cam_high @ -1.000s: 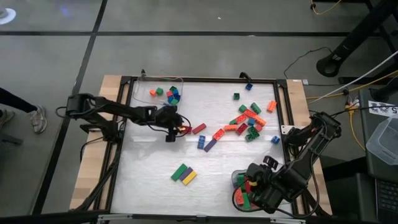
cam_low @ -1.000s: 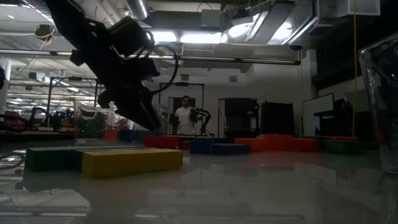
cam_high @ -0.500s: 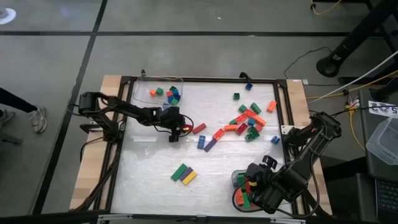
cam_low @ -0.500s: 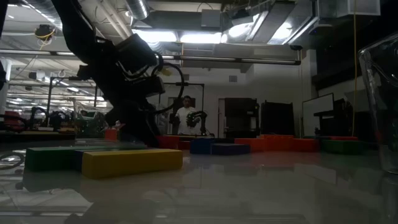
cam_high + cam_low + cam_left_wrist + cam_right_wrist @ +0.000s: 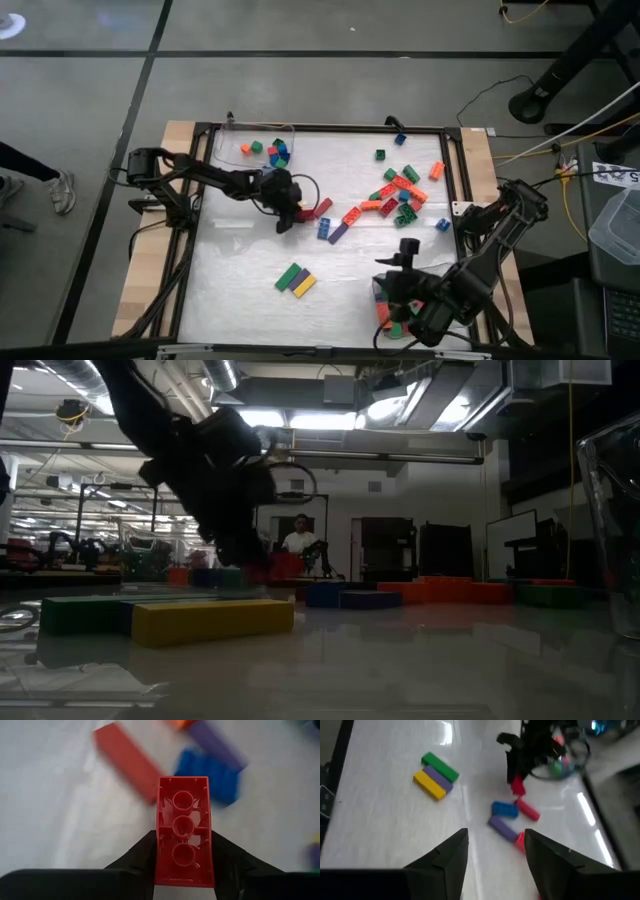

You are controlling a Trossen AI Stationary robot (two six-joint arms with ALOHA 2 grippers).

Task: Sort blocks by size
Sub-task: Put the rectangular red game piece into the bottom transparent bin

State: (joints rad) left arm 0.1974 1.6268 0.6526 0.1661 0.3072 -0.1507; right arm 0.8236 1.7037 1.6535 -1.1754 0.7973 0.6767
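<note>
The left gripper (image 5: 183, 870) has its jaws clenched on a long red brick (image 5: 183, 827), lifted clear of the worktop (image 5: 250, 250) for carrying. The right gripper (image 5: 495, 852), jaws released, hovers near its tray (image 5: 382, 290), ready for another.

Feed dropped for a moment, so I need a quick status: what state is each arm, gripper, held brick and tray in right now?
Left gripper: shut on a long red brick, above the table.
Right gripper: open, empty, raised near its tray.
Left tray: holds a few small bricks.
Right tray: holds bricks, partly hidden by the arm.
</note>
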